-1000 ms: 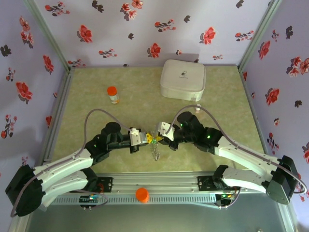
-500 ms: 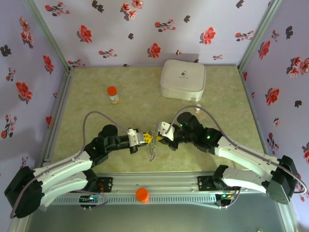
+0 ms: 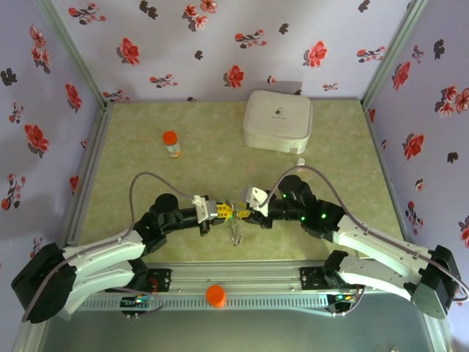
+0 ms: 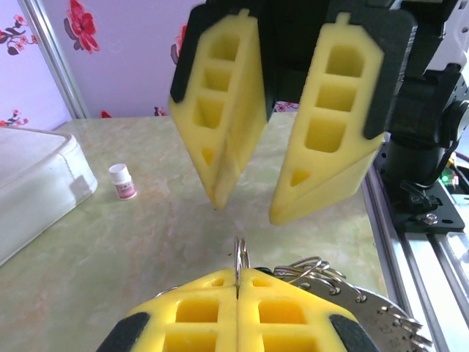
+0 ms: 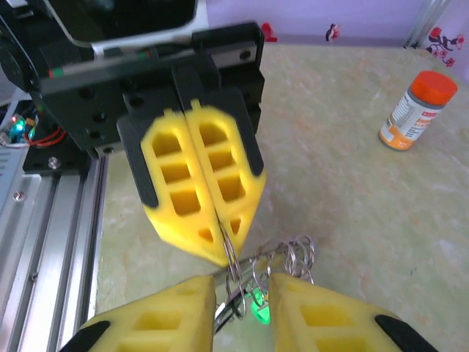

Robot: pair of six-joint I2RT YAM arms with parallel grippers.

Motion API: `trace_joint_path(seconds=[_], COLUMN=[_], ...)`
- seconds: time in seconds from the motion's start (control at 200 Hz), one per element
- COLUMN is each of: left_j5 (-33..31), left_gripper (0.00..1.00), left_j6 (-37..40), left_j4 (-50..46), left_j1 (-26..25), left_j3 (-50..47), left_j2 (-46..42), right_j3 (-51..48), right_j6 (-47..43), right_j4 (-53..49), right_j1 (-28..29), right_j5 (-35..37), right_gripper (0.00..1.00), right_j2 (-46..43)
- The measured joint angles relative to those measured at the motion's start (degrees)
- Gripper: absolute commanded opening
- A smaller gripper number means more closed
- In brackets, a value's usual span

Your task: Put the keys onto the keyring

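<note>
- The right gripper [image 5: 242, 284] has just let go. Its yellow pads were pressed together a second ago and now stand parted, with nothing pinched between them.
- The left gripper [image 4: 238, 273] stays clenched on a thin wire loop, which seems to be part of the keyring [image 5: 294, 257], though the bunch is too tangled to be sure.
- The keyring hangs between the two grippers near the middle of the table's near edge, with further rings trailing below the left gripper's pads.
- A green key [image 5: 258, 308] dangles in the gap between the right gripper's open pads, and the other keys cannot be made out.
- In judgement, the release means the left arm alone now carries the bunch. The right is free to take a fresh hold or fetch another key, so the threading looks unfinished.
- The white box [image 3: 278, 121] bears a small dark mark on its lid, too small to read.
- The orange-capped bottle [image 5: 414, 110] and a little white vial [image 4: 122, 181] carry labels, but no lettering is legible.
</note>
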Motion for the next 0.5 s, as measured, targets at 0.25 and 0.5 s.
trace_joint_path(seconds=[0.25, 0.5], left_j5=[1.3, 2.9], left_gripper=[0.00, 0.00], left_j6=[-1.4, -1.4], left_j4=[3.5, 4.2], left_j1=[0.0, 0.0], left_j3=[-0.9, -0.9], left_j2=[2.1, 2.5], right_j3=[-1.5, -1.6], right_j6=[-0.2, -0.6], right_j4=[1.3, 1.3], right_j1=[0.0, 0.0], right_j5=[-1.5, -2.1], right_gripper=[0.29, 0.21], right_j2=[0.7, 1.8])
